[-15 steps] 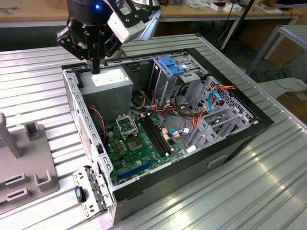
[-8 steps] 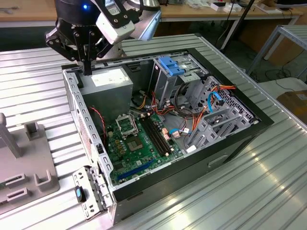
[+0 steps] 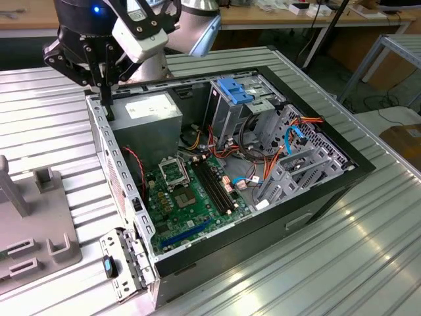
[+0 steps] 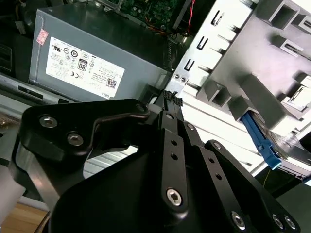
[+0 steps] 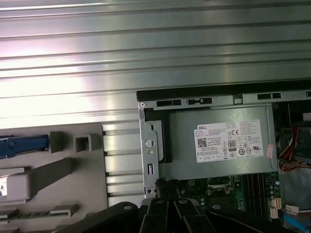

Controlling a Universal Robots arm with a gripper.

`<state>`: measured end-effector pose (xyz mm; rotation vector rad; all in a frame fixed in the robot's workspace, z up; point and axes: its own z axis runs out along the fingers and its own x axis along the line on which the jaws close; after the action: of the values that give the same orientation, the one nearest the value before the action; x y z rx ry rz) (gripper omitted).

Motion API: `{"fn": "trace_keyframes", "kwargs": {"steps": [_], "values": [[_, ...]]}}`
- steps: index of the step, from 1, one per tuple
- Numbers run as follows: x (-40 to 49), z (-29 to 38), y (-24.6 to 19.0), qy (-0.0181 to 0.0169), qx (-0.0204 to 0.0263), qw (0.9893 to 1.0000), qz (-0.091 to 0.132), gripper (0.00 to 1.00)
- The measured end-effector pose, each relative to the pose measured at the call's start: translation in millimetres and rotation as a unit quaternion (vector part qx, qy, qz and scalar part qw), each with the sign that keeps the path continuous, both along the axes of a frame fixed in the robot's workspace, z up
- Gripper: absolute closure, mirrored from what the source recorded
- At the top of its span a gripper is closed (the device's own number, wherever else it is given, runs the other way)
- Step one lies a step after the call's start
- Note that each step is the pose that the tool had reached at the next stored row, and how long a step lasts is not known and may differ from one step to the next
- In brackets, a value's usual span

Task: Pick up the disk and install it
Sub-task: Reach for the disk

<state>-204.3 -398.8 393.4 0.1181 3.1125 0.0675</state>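
The disk rests in a grey holder beside the computer case, one blue rail showing along its edge. In the first wrist view that blue rail of the disk pokes out at the picture's edge. My gripper hangs over the case's corner at the exterior view's left, above the case wall next to the power supply. Its black fingers meet at the tips with nothing between them, so it is shut. In the first wrist view the gripper sits over the case's metal edge, apart from the disk.
The open computer case lies on a ribbed metal table. Inside are the grey power supply, a green motherboard, loose cables and a drive cage with a blue top. The grey holder fixture stands at the exterior view's left.
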Motion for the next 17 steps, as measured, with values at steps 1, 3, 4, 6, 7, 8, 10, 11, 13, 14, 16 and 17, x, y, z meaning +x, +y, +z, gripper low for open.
{"fn": "trace_keyframes", "kwargs": {"steps": [1,3,4,6,7,8,10,11,13,14,16,17], "values": [[-2.8,-0.1,0.0,0.0,0.0,1.0,0.0,0.89],[-5.5,0.0,0.0,0.0,0.0,1.0,0.0,0.89],[-8.9,0.0,0.0,0.0,0.0,1.0,0.0,0.89],[-11.6,0.0,0.0,0.0,0.0,1.0,0.0,0.89],[-14.8,-0.1,0.0,0.0,0.0,1.0,0.0,0.89],[-18.6,-0.1,0.0,0.0,0.0,1.0,0.0,0.89],[-22.3,-0.1,0.0,0.0,0.0001,1.0,0.0,0.89],[-25.3,0.0,0.0,0.0,0.0,1.0,0.0,0.89],[-28.8,0.0,0.0,0.0,0.0,1.0,0.0,0.89],[-32.8,-0.1,0.0,0.0,0.0,1.0,0.0,0.89],[-39.7,-0.1,0.0,0.0,0.0001,1.0,0.0,0.89],[-42.5,-0.1,0.0,0.0,0.0001,1.0,0.0,0.89]]}}
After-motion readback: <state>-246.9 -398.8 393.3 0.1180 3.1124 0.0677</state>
